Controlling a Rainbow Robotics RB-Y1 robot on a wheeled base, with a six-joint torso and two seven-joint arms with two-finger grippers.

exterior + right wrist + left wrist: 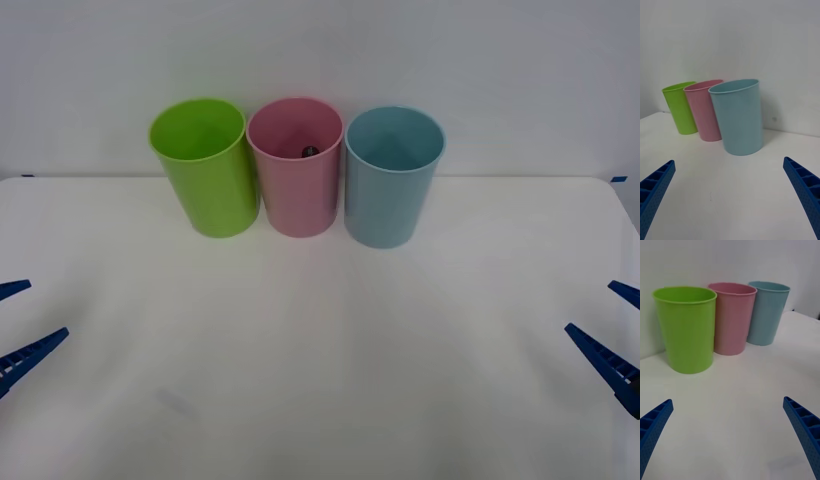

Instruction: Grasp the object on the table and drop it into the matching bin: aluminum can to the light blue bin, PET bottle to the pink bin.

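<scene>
A: What sits nearest the camera?

B: The two grippers, raised well above the near edge of the white tabletop (pixel 320 380). The left gripper (pixel 18 325) is at the left edge of the front view, the right gripper (pixel 612 335) at the right edge. Both hang over bare surface, well apart from each other.

A: And the jaws?

B: Wide on both. In each wrist view the blue ribbed fingers stand at the two corners with nothing between them. Neither gripper touches anything.

A: Farther back?

B: Three tall bins stand upright in a row near the far edge, in front of a pale wall. From the robot's left: a lime green bin (pixel 205 165), the pink bin (pixel 296 165) in the middle, then the light blue bin (pixel 392 175). Neighbours stand just beside each other, close to touching.

A: Where is the PET bottle?

B: Inside the pink bin. Looking down past its rim in the front view, a small dark spot, the PET bottle (pixel 309 152), shows against the inner wall. Little else of it can be made out.
</scene>
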